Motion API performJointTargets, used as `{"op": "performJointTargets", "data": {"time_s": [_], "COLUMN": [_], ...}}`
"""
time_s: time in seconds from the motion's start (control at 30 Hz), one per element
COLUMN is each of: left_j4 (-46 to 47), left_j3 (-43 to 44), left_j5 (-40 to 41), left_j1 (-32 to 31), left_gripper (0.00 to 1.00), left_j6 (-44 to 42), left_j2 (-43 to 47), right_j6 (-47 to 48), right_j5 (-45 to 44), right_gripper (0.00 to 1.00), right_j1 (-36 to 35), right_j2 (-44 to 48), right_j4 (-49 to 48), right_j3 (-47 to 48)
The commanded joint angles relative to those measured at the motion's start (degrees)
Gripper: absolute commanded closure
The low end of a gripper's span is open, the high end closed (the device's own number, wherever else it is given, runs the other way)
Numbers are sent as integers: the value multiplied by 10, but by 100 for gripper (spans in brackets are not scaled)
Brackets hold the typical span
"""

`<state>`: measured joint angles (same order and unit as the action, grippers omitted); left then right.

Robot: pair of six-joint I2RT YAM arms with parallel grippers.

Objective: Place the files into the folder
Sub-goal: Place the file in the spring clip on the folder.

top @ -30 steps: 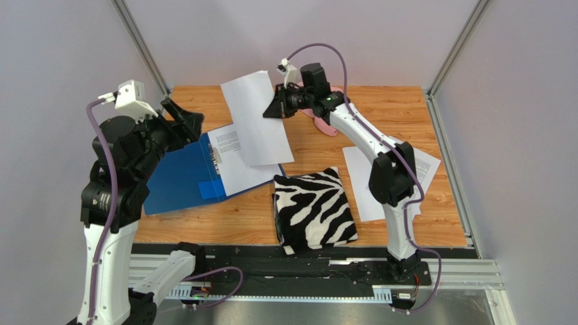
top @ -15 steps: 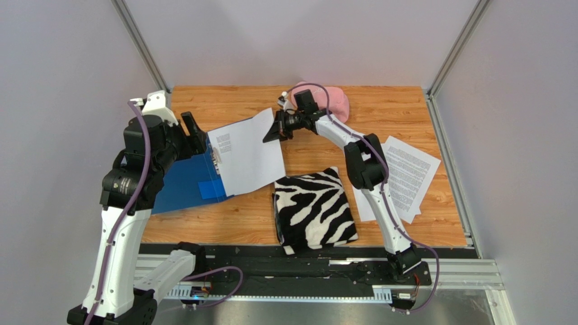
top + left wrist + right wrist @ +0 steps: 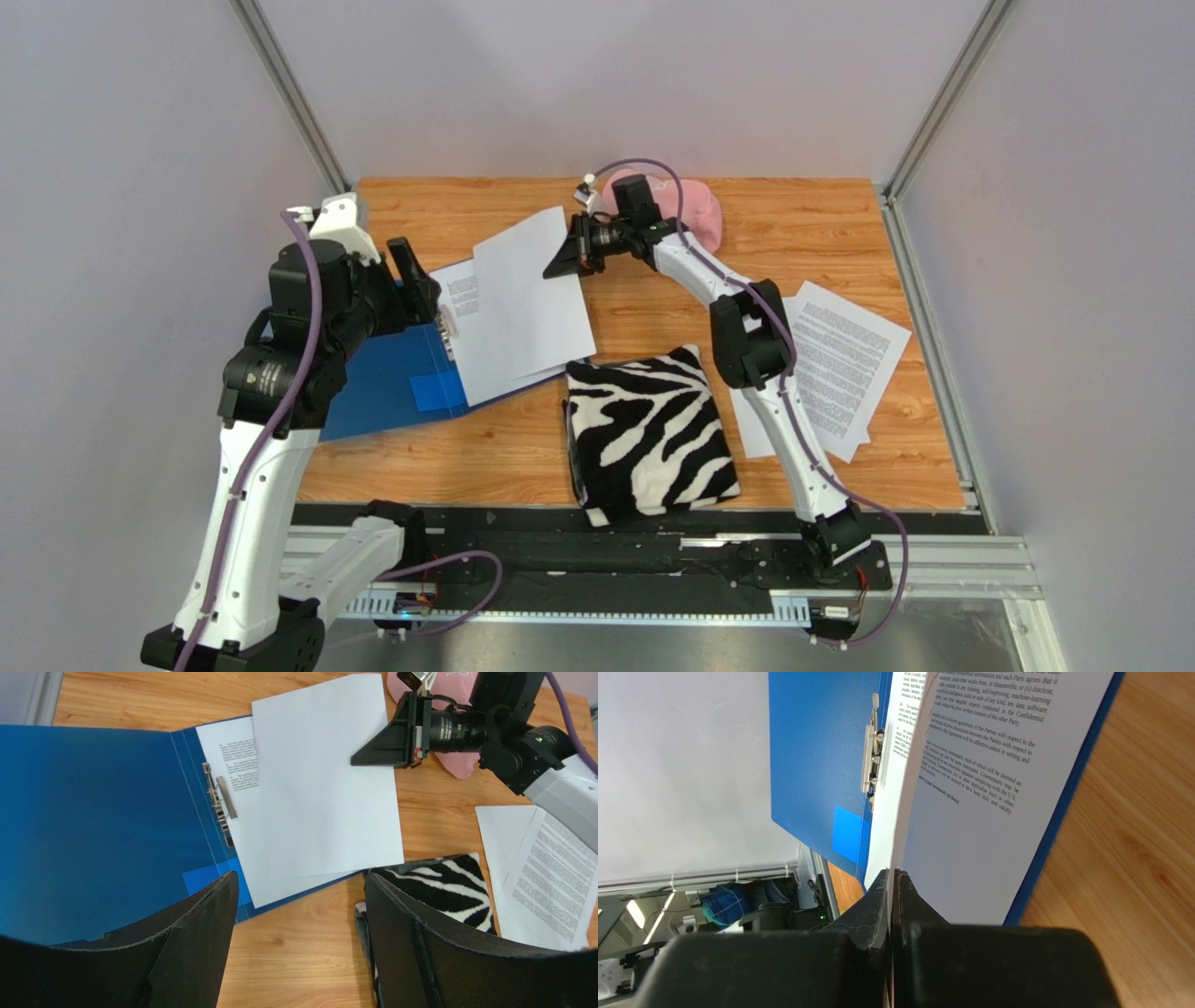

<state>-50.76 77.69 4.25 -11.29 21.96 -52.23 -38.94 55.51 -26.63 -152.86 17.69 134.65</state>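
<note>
right end effector (image 3: 571,256) | pinching sheet (image 3: 530,301) | over open folder (image 3: 370,387)

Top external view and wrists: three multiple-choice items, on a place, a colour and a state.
1. The zebra-striped folded cloth lies: A between the royal-blue folder and the loose printed paper sheets; B inside that folder; C at the far edge.
2. The soft object at the far edge is: A green; B pink; C yellow.
3. The right gripper is: A open; B shut on the cloth; C shut on a white paper sheet.
1A: folder left, sheets right. 2B: plainly pink. 3C: fingers pinch the sheet's edge.
</note>
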Motion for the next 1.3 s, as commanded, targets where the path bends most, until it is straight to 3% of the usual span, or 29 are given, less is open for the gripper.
{"op": "performJointTargets", "data": {"time_s": [0.0, 0.9, 1.27], "left_j4": [18, 41, 45], "left_j3": [-4, -35, -40], "left_j5": [-17, -39, -39], "left_j1": [0, 0, 0], "left_gripper": [25, 26, 26], "left_j6": [2, 5, 5], "left_j2": [2, -9, -8], "right_j6": [40, 60, 60], "right_j5": [26, 7, -11], "right_gripper": [100, 100, 94], "right_j1": [-6, -49, -59], "right_j2": [-11, -92, -103], "right_j4": [-21, -57, -76], "right_j3": [46, 118, 127]}}
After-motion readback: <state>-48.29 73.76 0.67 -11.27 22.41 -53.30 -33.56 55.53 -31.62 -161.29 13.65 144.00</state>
